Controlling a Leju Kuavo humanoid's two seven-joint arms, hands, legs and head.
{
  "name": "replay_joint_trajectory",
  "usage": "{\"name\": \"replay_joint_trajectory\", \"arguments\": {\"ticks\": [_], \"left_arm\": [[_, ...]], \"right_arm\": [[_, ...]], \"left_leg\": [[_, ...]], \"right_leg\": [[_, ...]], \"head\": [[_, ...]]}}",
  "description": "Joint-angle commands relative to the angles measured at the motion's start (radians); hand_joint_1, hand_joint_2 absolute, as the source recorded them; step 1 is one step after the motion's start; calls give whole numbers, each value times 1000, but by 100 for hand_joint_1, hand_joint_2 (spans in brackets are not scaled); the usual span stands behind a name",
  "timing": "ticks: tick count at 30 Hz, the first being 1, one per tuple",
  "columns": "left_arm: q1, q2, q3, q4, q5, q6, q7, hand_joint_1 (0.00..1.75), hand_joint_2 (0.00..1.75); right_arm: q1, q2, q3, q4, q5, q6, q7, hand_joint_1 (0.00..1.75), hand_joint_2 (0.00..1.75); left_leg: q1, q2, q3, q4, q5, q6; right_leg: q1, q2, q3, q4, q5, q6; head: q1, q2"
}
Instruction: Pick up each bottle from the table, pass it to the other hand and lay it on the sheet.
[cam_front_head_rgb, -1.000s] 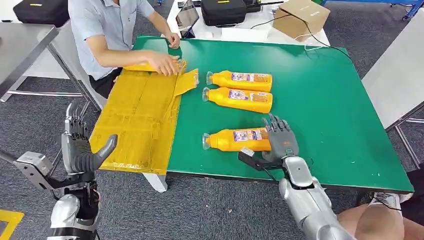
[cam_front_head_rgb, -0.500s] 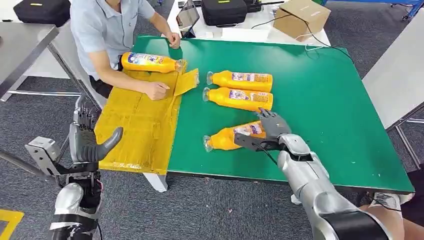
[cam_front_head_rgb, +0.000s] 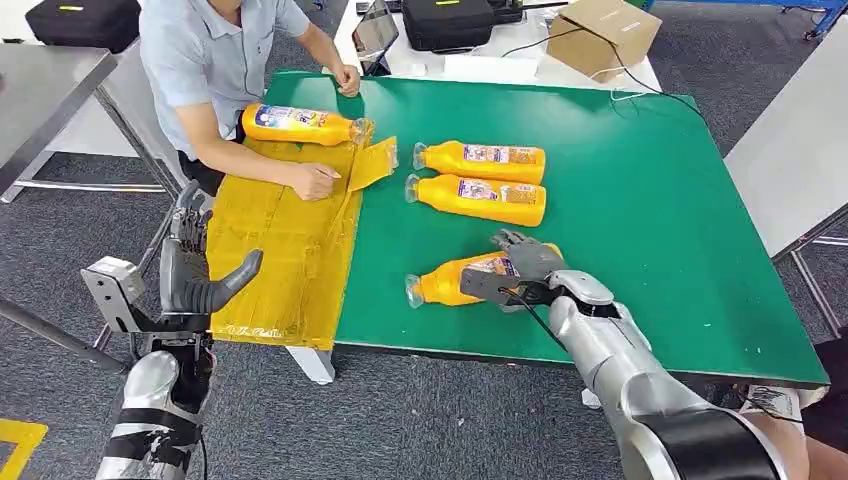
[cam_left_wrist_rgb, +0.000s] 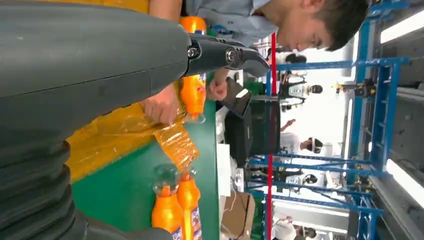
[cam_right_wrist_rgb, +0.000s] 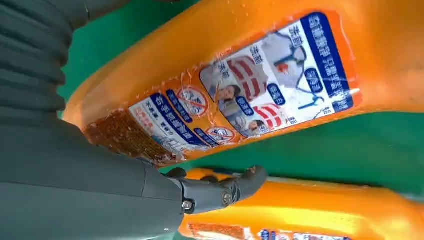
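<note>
The right hand (cam_front_head_rgb: 527, 265) was open over the bottle (cam_front_head_rgb: 455, 280) nearest the table's (cam_front_head_rgb: 640, 190) front edge; the left hand (cam_front_head_rgb: 195, 275) hung released beside the table.

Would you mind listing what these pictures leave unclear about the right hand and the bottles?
- Head view: the right hand covers the nearest bottle; a firm grip cannot be confirmed.
- Right wrist view: label text on that bottle is large but rotated, so harder to read.
- Left wrist view: the left hand hides much of the yellow sheet.
</note>
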Motion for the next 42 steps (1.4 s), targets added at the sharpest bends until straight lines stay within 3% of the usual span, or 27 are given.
{"name": "replay_joint_trajectory", "arguments": {"ticks": [1, 3, 4, 5, 6, 7, 12, 26, 30, 33, 37, 42], "left_arm": [[-70, 24, -37, 139, 4, -3, 2, 0, 175], [-51, 15, -37, 121, 29, 0, 14, 0, 175], [-41, 13, -33, 110, 30, 2, 16, 0, 175], [-32, 12, -29, 99, 29, 3, 17, 0, 175], [-26, 10, -25, 92, 29, 4, 17, 0, 175], [-20, 7, -21, 82, 29, 4, 17, 0, 175], [-17, 1, -10, 71, 28, 9, 21, 0, 175], [-29, 2, -5, 88, 27, 11, 22, 0, 175], [-83, 9, -13, 164, 43, 4, 20, 0, 175], [-92, 5, -25, 185, 56, 8, 21, 0, 175], [-83, -42, -44, 238, 99, 63, 66, 0, 175], [-58, -87, -77, 272, 158, 93, 3, 0, 175]], "right_arm": [[-54, 18, 35, 131, -8, 17, -8, 0, 175], [-104, 54, 192, 144, 116, -13, 117, 2, 175], [-114, 60, 213, 144, 134, -16, 149, 77, 175], [-121, 64, 223, 145, 141, -8, 168, 141, 175], [-129, 63, 241, 145, 157, -8, 188, 169, 175], [-134, 62, 240, 145, 156, -9, 209, 175, 175], [-137, 37, 267, 161, 182, 28, 260, 175, 175], [-133, 11, 248, 159, 163, 35, 267, 175, 175], [-120, 8, 95, 141, -30, 39, 59, 175, 175], [-92, 27, 39, 99, -118, -54, -53, 175, 175], [-10, 96, -82, -25, -347, -97, -284, 175, 175], [105, 147, -44, -286, -522, -184, -348, 175, 175]], "left_leg": [[0, -1, 4, -1, -1, -1], [0, 0, 3, -1, -1, -1], [0, -1, 3, -1, -1, -1], [0, 0, 3, -1, 0, -1], [0, 1, 3, 0, -1, -1], [0, 3, 3, 0, -1, -1], [0, 1, 2, 0, -1, 0], [0, -1, 3, 0, -1, -1], [0, -3, 3, 0, 0, -1], [1, -4, 2, 0, 0, -1], [0, 1, 4, -1, -1, -1], [0, 0, 4, -1, -2, -1]], "right_leg": [[1, -2, 5, -1, -1, -2], [0, -2, 3, 0, -1, -1], [1, -2, 4, -1, -1, -2], [0, -2, 3, -1, -1, -1], [1, -1, 3, -1, -1, -1], [0, 1, 2, 0, -1, -1], [0, -1, 2, 0, -1, -1], [1, -3, 4, 0, -2, -1], [0, -4, 4, 0, -1, -1], [1, -5, 4, -1, -1, -1], [0, 0, 4, -1, -1, -1], [1, -1, 4, -1, -2, -2]], "head": [[0, 0], [0, 0], [0, 0], [0, 0], [0, 0], [0, 0], [0, 0], [0, 0], [0, 0], [0, 0], [-1, 0], [0, 0]]}}
